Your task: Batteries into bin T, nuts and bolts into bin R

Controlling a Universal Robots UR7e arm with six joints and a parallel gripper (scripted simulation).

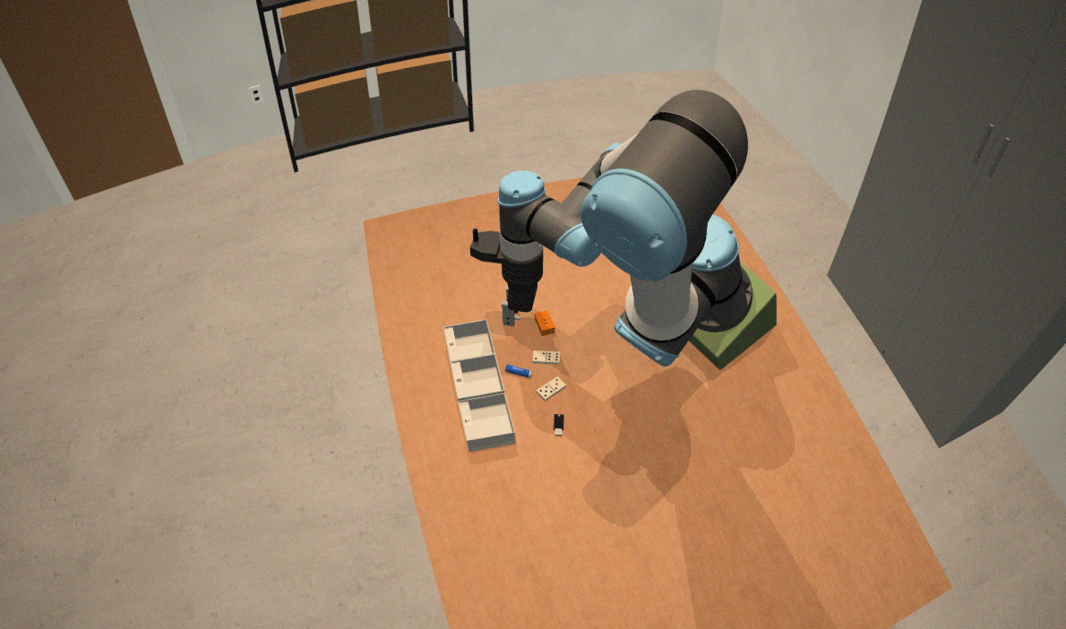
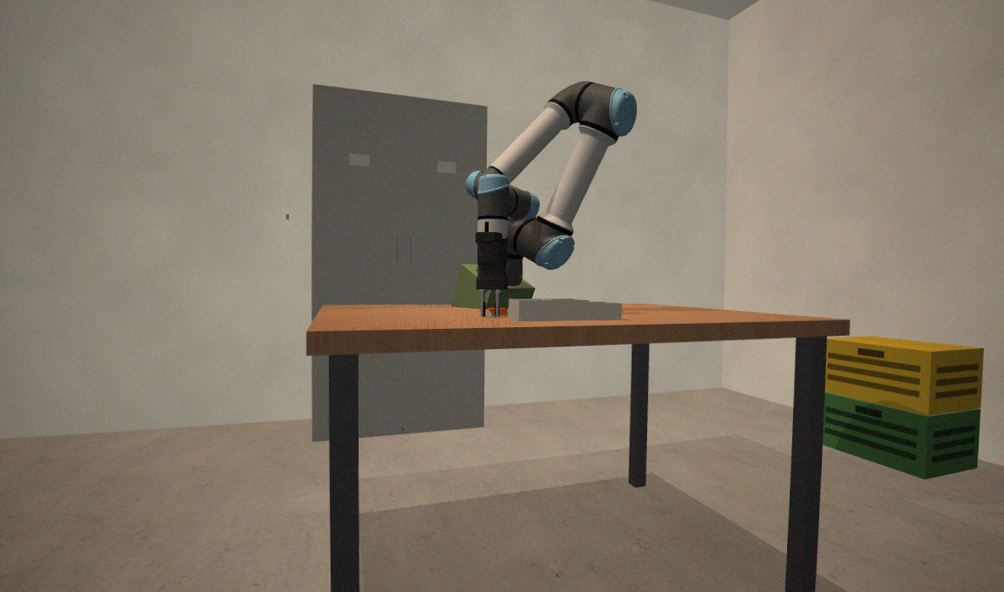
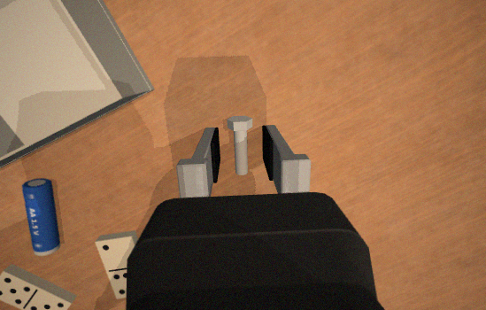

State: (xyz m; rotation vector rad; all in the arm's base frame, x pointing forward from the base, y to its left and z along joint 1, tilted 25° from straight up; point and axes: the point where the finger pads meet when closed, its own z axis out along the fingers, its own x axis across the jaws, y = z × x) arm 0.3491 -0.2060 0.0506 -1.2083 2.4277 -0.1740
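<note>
Top: end effector (image 1: 513, 316) (image 2: 490, 314) (image 3: 241, 143) low over the surface (image 1: 474, 547) (image 2: 564, 335) (image 3: 410, 133) — battery (image 1: 518, 370) (image 3: 42, 217) between bins (image 1: 485, 423) (image 2: 564, 309) (image 3: 38, 66) and dominoes (image 1: 545, 357) (image 3: 115, 259), bins toward the surface's left edge. Exterior: fingertips near the surface, beside the bins. Wrist: end effector open — bolt (image 3: 241, 148) between its fingers, touching neither.

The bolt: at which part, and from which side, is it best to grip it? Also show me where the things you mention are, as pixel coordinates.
The shank of the bolt (image 3: 241, 152) is likely best, just below the hexagonal head, coming from straight above with one finger on each long side. The bolt lies flat, and its shank is straight and narrower than the head. The open gripper (image 1: 514, 315) (image 2: 490, 314) (image 3: 241, 143) already has its pads alongside the shank.
</note>
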